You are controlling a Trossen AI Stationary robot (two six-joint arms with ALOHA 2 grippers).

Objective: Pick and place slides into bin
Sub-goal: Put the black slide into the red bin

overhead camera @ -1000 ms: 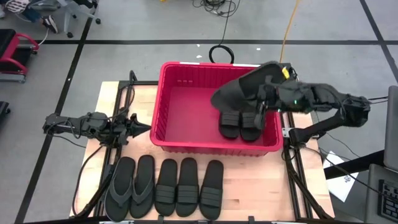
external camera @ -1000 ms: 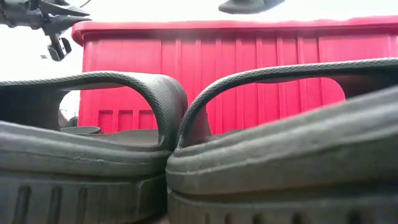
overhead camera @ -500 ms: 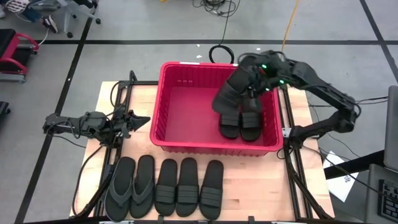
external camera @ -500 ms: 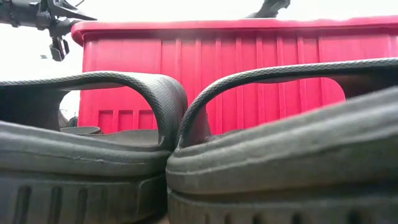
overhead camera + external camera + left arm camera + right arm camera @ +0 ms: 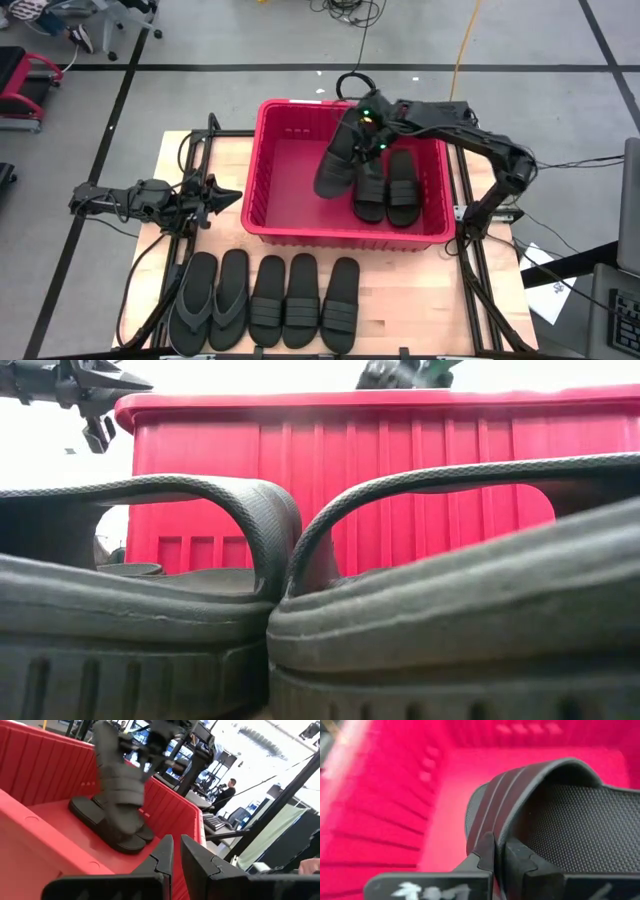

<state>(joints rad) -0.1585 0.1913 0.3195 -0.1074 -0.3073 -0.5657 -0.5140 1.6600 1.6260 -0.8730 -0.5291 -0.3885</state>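
Note:
The red bin point(image 5: 300, 150) stands at the middle of the table. Two black slides point(image 5: 386, 190) lie sole-down on its floor at the right. My right gripper point(image 5: 366, 138) reaches in over the far right rim, shut on a third black slide point(image 5: 336, 172). Three more slides point(image 5: 302, 300) and a dark-grey flip-flop pair point(image 5: 212, 300) lie in a row on the table's near part. My left gripper point(image 5: 226, 196) hovers shut beside the bin's left wall, with nothing in it. My right gripper pinches the slide's ribbed band point(image 5: 492, 822) at its edge, one finger outside the band and one point(image 5: 520, 862) under it, over the dotted footbed. The fingers slant down from the far right. The slide hangs steeply below them inside the bin; whether its low end point(image 5: 326, 187) touches the floor, I cannot tell.
The left half of the bin's floor point(image 5: 290, 185) is bare. Black frame rails point(image 5: 190, 150) run along the table's left and right edges. In the low view two slides point(image 5: 150, 610) fill the foreground before the bin's near wall point(image 5: 400, 470).
My right gripper has swung from over the bin's right wall toward the table's left and down into the bin, tipping further downward. The slide has gone with it, from nearly level above the rim to hanging steeply inside. My left gripper has rolled a little in place.

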